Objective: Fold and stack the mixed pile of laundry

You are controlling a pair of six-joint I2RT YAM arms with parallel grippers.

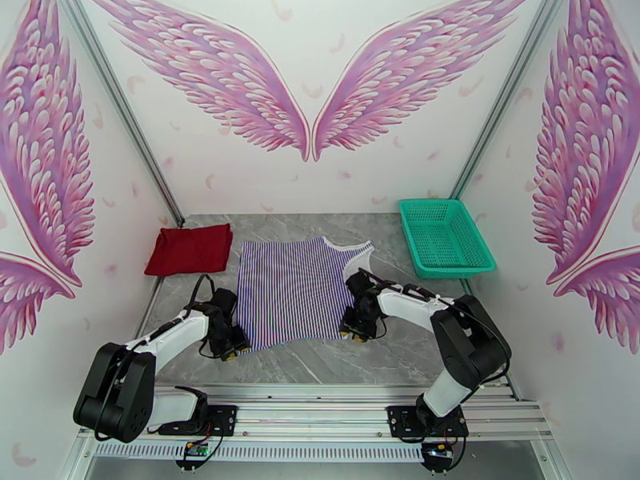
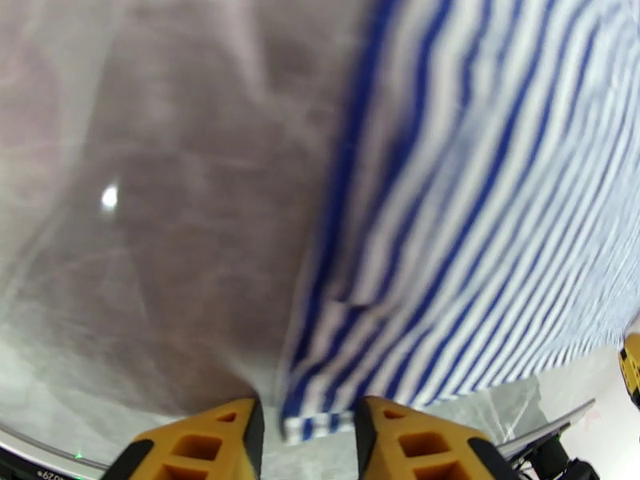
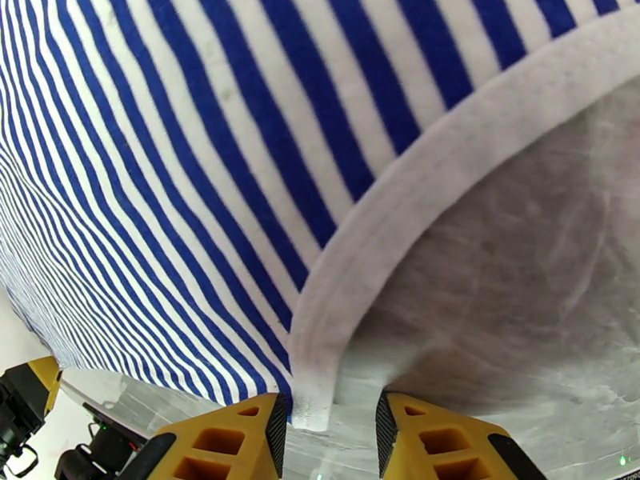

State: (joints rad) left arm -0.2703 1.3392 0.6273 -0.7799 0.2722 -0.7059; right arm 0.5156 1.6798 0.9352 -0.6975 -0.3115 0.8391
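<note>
left gripper (image 2: 306,430) and right gripper (image 3: 330,426) sit spread around near corners of the striped shirt (image 1: 292,290); pinch both tight, lift evenly.

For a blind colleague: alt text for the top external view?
A striped shirt lies flat on a grey table, left pincer and right pincer at its near corners. Folded dark red T-shirt far left, teal basket far right.

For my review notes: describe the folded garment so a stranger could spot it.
Start at the grey table, then go to its far left corner by the wall. The dark red garment lies there folded; unlike the blue-and-white striped shirt spread flat beside it, it is plain.
</note>
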